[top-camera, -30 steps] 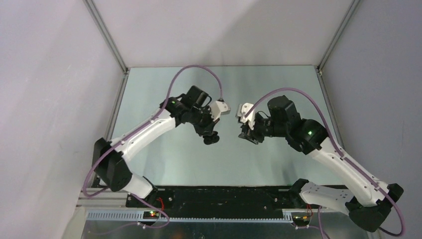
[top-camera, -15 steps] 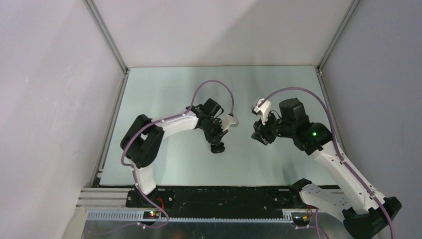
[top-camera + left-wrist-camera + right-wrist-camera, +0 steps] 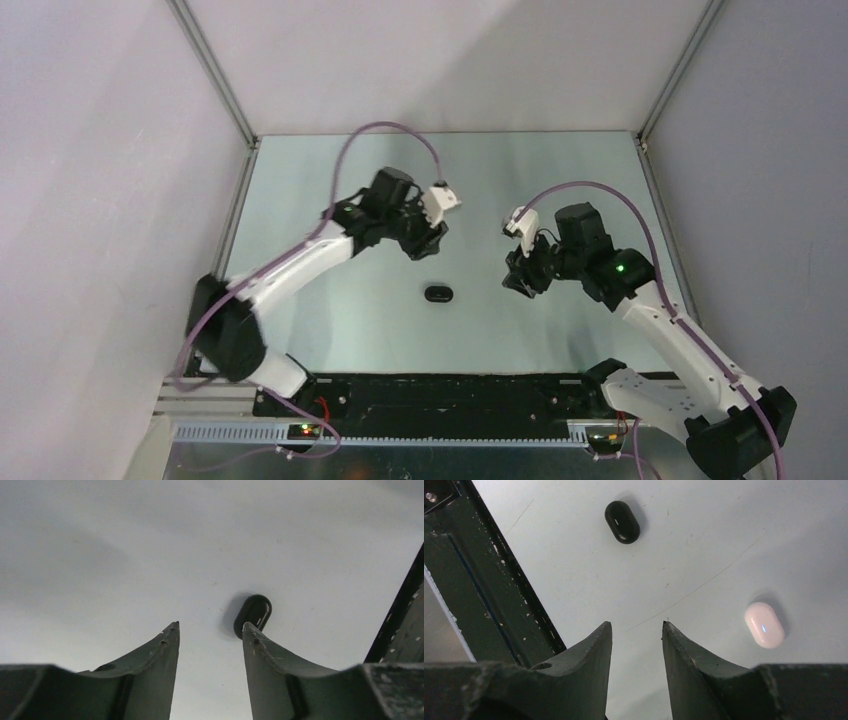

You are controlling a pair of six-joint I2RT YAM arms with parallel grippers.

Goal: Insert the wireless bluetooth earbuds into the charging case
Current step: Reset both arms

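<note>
The charging case point(image 3: 437, 293), a glossy black oval, lies shut and flat on the pale table, between the two arms. My left gripper point(image 3: 424, 243) hangs open and empty just beyond it. From the left wrist the charging case point(image 3: 253, 614) peeks out past the right fingertip point(image 3: 250, 630) of the left gripper point(image 3: 210, 625). My right gripper point(image 3: 516, 281) stands open to the case's right, nothing between its fingers. In the right wrist view the charging case point(image 3: 622, 521) lies well ahead of the right gripper point(image 3: 636, 624). No earbuds show in any view.
A white oval case point(image 3: 764, 624) rests on the table right of the right gripper; the top view hides it. A black rail point(image 3: 450, 390) runs along the near edge. Enclosure walls with metal posts point(image 3: 215, 80) bound the table.
The left gripper went down to the table, opened and let go of the black case, then drew back up and away. The right gripper shifted slightly.
</note>
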